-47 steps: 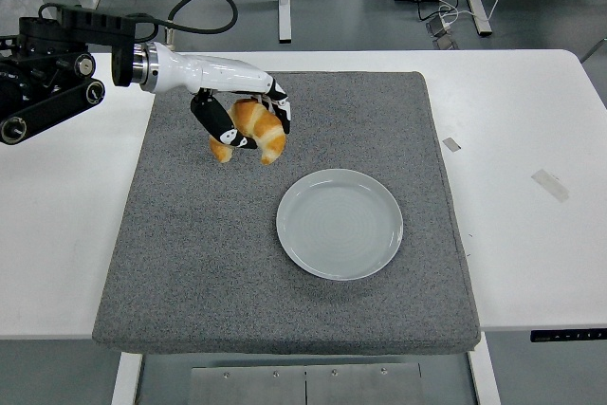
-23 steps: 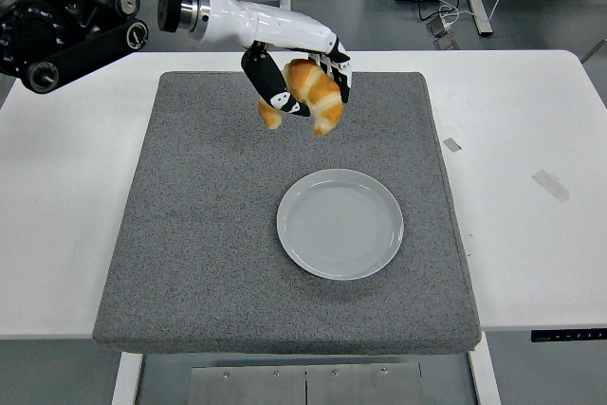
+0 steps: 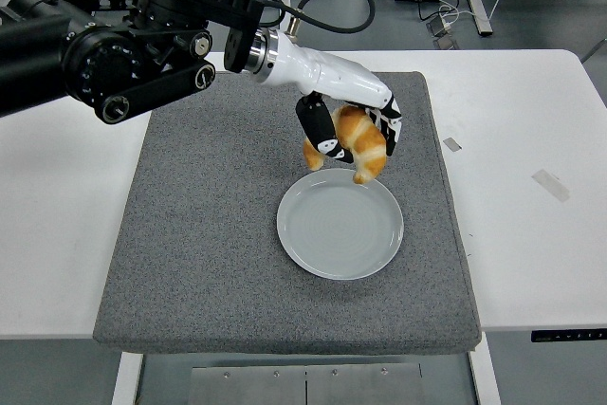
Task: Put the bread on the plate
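Your bread (image 3: 358, 142) is hanging over the plate's (image 3: 340, 224) 12 o'clock rim, above it. Left hand (image 3: 349, 130) is gripping it, fingers curled around. Plate's sitting on the grey mat (image 3: 209, 234) covering the counter (image 3: 531, 225).

Croissant (image 3: 360, 139) middle behind black fingers (image 3: 321, 130); perhaps plate (image 3: 340, 224) rim too.
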You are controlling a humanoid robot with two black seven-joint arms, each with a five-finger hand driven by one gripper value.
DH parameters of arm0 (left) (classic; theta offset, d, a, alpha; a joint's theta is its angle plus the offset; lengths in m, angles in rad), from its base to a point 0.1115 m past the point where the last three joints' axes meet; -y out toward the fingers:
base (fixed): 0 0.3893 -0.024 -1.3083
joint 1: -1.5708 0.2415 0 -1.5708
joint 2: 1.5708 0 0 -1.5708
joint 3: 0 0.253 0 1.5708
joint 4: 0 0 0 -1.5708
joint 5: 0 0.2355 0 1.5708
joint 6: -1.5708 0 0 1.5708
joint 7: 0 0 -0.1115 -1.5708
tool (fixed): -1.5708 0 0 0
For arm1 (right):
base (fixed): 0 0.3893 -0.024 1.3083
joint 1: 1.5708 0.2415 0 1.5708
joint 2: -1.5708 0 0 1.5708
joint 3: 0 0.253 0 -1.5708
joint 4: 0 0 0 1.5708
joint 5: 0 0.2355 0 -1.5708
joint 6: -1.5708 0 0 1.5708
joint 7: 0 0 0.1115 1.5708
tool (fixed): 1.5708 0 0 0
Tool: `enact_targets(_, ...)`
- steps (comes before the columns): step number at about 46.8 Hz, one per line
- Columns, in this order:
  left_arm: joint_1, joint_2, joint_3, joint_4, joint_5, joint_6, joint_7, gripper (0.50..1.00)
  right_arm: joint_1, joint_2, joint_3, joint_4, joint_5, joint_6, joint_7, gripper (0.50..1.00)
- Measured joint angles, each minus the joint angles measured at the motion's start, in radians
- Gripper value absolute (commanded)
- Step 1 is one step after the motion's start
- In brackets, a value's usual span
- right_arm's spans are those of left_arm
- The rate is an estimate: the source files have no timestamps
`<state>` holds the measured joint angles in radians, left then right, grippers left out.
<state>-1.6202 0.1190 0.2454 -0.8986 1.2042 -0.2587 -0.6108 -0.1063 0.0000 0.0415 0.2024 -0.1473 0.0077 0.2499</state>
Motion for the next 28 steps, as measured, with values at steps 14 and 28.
enact_targets(14,0.044,-0.064,0.034,0.049,0.003,0.023,0.0,0.5,0.0,0.0,0.0,0.0,0.0,0.0,0.0,1.0)
enact_targets(28,0.115,-0.087,0.068,0.072,0.023,0.048,0.0,0.5,0.001,0.0,-0.002,0.0,0.0,0.0,0.0,1.0)
